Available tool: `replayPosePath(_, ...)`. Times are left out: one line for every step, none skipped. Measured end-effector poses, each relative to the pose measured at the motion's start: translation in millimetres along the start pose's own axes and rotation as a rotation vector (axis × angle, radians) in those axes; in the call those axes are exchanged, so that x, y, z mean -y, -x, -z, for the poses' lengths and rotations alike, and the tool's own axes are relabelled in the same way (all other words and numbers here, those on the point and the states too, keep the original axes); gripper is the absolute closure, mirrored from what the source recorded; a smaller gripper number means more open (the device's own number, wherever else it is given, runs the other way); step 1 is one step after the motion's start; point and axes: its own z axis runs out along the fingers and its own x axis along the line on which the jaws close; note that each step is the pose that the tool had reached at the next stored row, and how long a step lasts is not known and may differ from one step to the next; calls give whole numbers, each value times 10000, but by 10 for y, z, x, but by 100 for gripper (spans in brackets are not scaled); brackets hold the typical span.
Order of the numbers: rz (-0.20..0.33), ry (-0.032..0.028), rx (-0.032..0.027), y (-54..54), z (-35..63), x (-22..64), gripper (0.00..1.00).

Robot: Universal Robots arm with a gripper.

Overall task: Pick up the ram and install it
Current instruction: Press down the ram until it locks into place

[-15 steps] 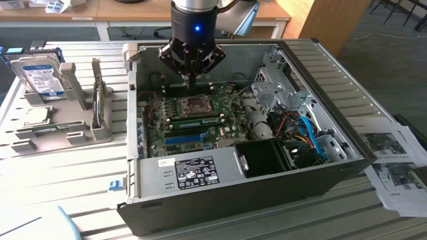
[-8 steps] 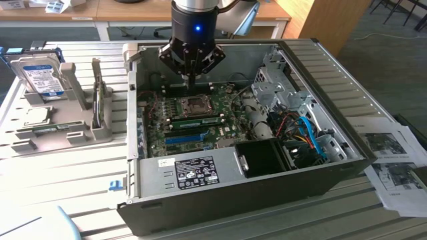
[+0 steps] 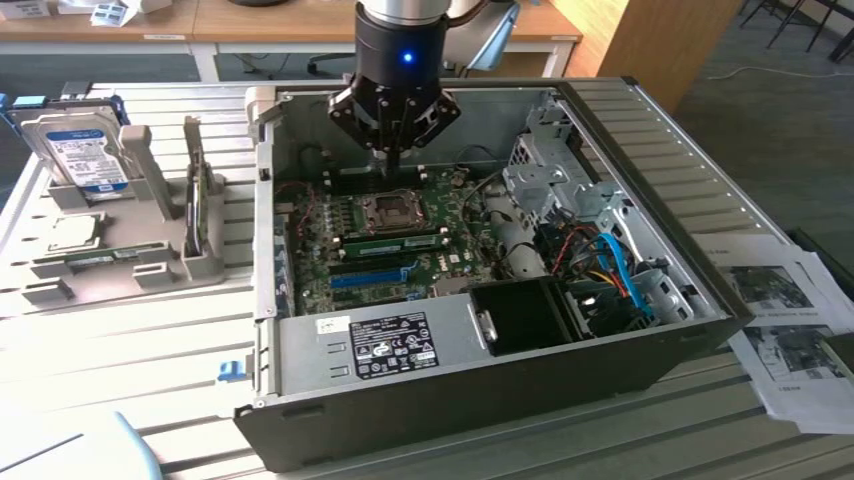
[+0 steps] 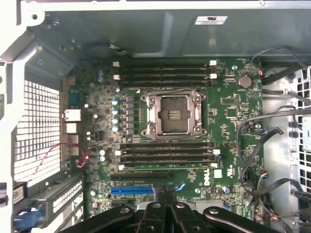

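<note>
Wrist view: fingers (image 4: 156, 206) look closed tip to tip, nothing visible between them. Gripper (image 3: 391, 168) hangs inside the computer case (image 3: 694, 300), above the motherboard (image 4: 228, 111) near the open processor socket (image 4: 173, 114).

The ram (image 4: 167, 165) looks already set in a black slot between the socket and the blue slot (image 4: 131, 190). In the exterior view it's the pale green strip (image 3: 400, 241) just in front of the socket. I can't tell if the end clips are latched.

Risks as I see them:
- Stick only half seated. One end riding high means a bad contact, and a hard off-centre push could flex the board.
- Closed fingers dropping onto the exposed socket would bend pins.
- Loose cables (image 4: 272, 131) on the far side of the board could snag the wrist on any sideways move.
</note>
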Motion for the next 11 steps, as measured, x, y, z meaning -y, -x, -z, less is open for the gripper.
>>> replayPosePath(-5,0,0,16,-2,-1,91)
replayPosePath(-9,0,1,32,-4,-1,91)
replayPosePath(-15,1,0,49,-6,-2,91)
replayPosePath(-20,1,1,68,-9,-3,91)
replayPosePath(-26,0,1,85,-11,-4,91)
replayPosePath(-30,0,1,103,-14,-4,91)
replayPosePath(-35,1,2,120,-16,-5,91)
replayPosePath(-42,0,2,137,-18,-6,91)
replayPosePath(-47,0,2,154,-21,-6,91)
replayPosePath(-51,1,3,168,-23,-7,91)
replayPosePath(-54,1,3,177,-25,-7,91)
